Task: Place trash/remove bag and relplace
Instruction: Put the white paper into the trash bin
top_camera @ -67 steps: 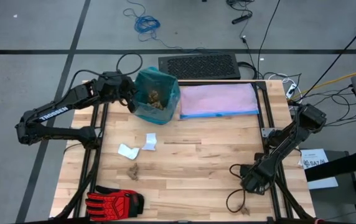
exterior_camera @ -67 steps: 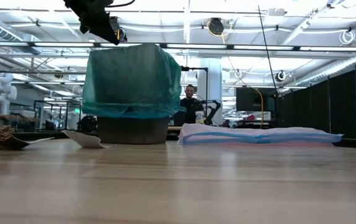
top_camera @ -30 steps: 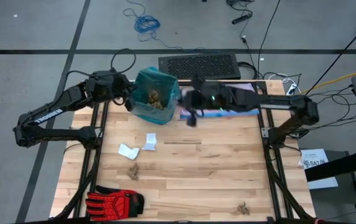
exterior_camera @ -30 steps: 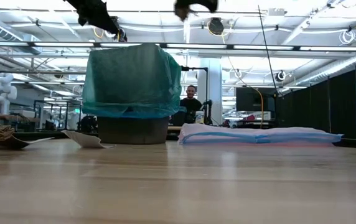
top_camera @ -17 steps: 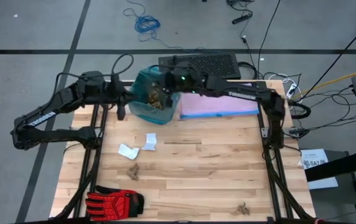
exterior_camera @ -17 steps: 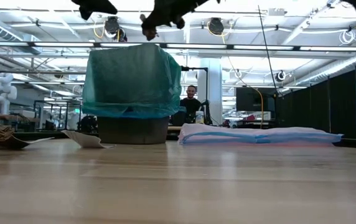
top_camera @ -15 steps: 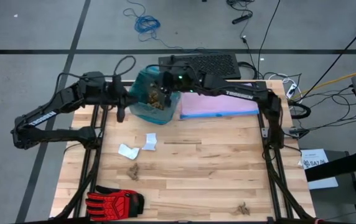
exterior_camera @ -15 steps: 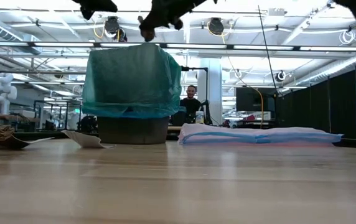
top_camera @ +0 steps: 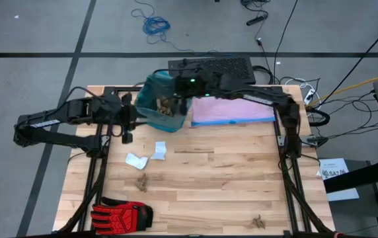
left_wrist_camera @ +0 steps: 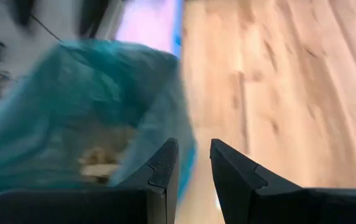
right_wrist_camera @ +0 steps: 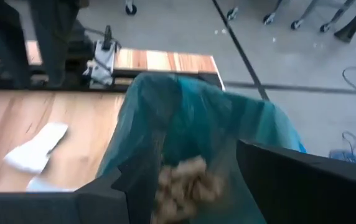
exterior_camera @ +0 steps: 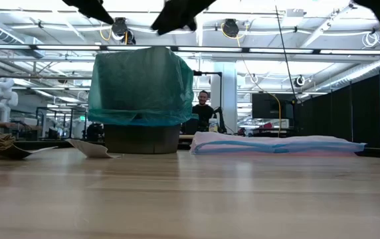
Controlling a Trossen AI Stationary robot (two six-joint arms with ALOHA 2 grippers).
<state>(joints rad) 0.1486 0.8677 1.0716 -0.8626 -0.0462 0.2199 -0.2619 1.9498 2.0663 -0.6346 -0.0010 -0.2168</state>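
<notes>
My right tool (top_camera: 173,84) hung over the open mouth of the thin translucent teal-green plastic bin liner (top_camera: 162,101), its two dark fingers (right_wrist_camera: 290,186) half open with nothing between them. Through that gap, in my right wrist view, I saw tan-brown shreds of trash (right_wrist_camera: 184,180) lying at the bottom of the liner (right_wrist_camera: 184,130). My left tool (top_camera: 127,124) sat just beside the liner's left side, over the desk's edge, its fingers (left_wrist_camera: 162,177) parted by a narrow gap and holding nothing; the liner's near wall (left_wrist_camera: 103,124) filled the left part of the left wrist view just past them.

The liner was stretched over a dark round bin (exterior_camera: 141,139) standing at the far left part of the light wooden desk (top_camera: 202,178), and more tan shreds (top_camera: 166,104) showed inside it from above. Just beside the bin on its right lay a flat pale lilac translucent bag with a blue rim (top_camera: 232,106).

On the desk in front of the bin lay two small white paper wads (top_camera: 146,155), close together, and nearer the front a small tan-brown shred (top_camera: 141,180). Another tan shred (top_camera: 258,220) lay well apart near the front right. A red-and-black glove (top_camera: 119,213) rested at the front left corner. In the low view a person (exterior_camera: 203,106) was visible in the room behind the desk.
</notes>
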